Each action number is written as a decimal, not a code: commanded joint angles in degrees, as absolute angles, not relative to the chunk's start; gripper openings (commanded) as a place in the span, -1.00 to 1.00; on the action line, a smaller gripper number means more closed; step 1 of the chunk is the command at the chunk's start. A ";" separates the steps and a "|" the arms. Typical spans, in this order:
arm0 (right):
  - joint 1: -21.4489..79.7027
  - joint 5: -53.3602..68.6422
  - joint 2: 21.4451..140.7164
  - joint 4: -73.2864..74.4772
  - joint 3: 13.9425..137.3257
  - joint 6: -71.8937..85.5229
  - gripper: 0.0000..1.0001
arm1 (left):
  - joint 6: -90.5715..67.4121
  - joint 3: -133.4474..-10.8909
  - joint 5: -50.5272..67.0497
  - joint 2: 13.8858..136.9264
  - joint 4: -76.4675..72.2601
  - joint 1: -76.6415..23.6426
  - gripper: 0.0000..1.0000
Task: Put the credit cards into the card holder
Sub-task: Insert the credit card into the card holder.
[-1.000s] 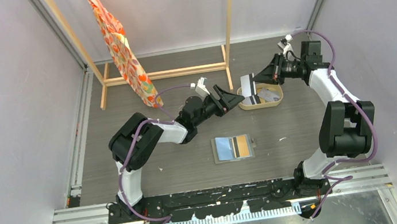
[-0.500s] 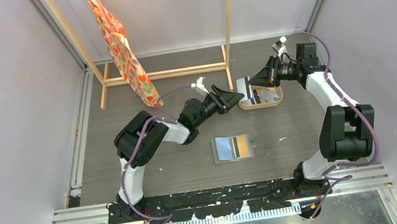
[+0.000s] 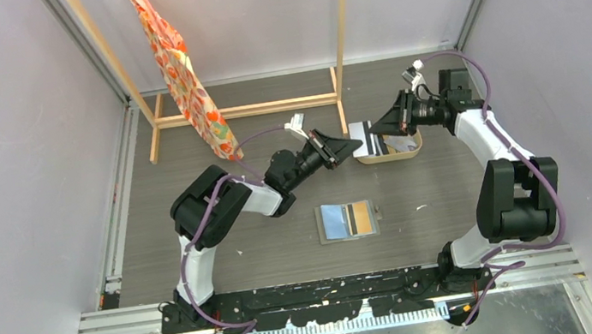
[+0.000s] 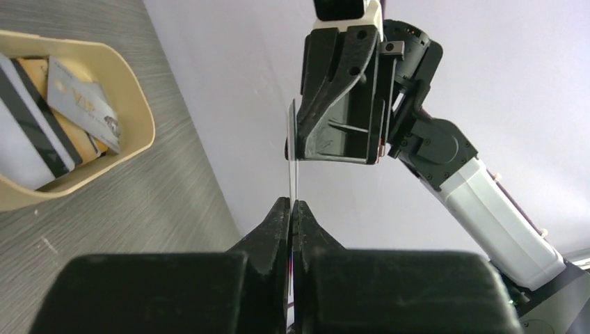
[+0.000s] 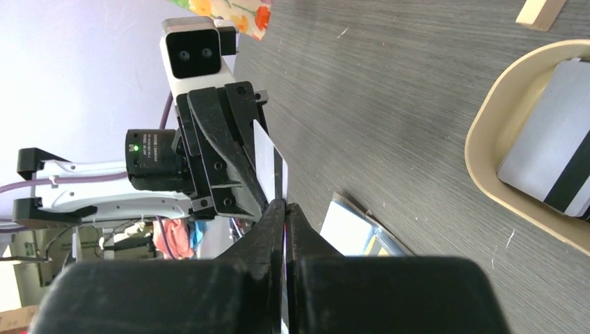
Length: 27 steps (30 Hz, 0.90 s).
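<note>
Bright even diffuse light; faint soft shadows; wrist views wide-angle, near foreground dark and soft

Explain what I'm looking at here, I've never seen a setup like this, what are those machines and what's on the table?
These are two robot arms bolted at the near edge of a table. The wide picture comes from a fixed camera above and behind them; the other two come from a camera on each wrist, looking along that arm's own fingers. The left gripper and the right gripper are both shut on one white card, held in the air between them. On the table lie an oval beige tray with more cards in it, and an open card holder with a tan card inside. At the back stands a wooden rack with a patterned cloth.
</note>
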<state>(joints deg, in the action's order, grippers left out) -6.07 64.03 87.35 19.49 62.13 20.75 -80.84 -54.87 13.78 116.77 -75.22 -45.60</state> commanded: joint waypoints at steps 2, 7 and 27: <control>-4.50 65.27 84.31 29.13 63.98 9.76 -0.36 | -79.60 -49.69 13.69 113.82 -82.00 -45.22 -1.00; -3.67 67.50 79.51 33.70 61.56 3.54 0.39 | -75.24 -40.16 12.58 107.73 -82.00 -46.26 -1.00; 6.10 75.47 76.25 17.67 50.95 12.86 -0.03 | -64.08 -26.49 -3.21 90.69 -82.00 -56.63 -0.99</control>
